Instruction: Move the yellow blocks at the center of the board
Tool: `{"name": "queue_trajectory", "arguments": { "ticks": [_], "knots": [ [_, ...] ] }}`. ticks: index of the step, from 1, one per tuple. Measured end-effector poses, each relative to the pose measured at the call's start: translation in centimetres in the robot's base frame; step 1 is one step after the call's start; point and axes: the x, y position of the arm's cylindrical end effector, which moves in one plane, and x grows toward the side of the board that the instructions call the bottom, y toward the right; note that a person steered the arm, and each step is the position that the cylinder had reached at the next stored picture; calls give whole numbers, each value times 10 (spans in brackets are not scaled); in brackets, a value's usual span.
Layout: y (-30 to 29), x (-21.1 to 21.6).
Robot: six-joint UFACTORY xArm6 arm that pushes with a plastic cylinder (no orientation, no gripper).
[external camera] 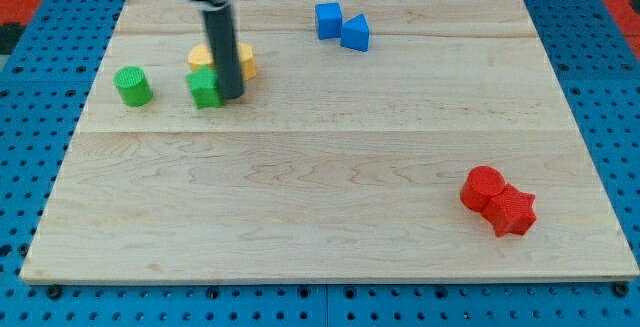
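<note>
Eight small coloured blocks sit on the pale wooden surface. Furthest toward nine o'clock stands a green plastic cylinder. Next comes a green star-shaped block, with two yellow blocks at its twelve and one o'clock, shapes partly hidden by the rod. My tip, a plain rod with no end effector to spread or pinch, touches the green star's three o'clock side. A blue cube and blue triangular block touch near twelve o'clock. A red cylinder and red star-like block touch toward four o'clock.
</note>
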Motion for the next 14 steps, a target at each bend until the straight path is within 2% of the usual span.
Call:
{"name": "queue_trajectory", "arguments": {
  "ticks": [1, 4, 11, 12, 13, 14],
  "knots": [
    [-48, 2],
    [-21, -7],
    [-18, -34],
    [-51, -53],
    [-55, -77],
    [36, -70]
  ]
}}
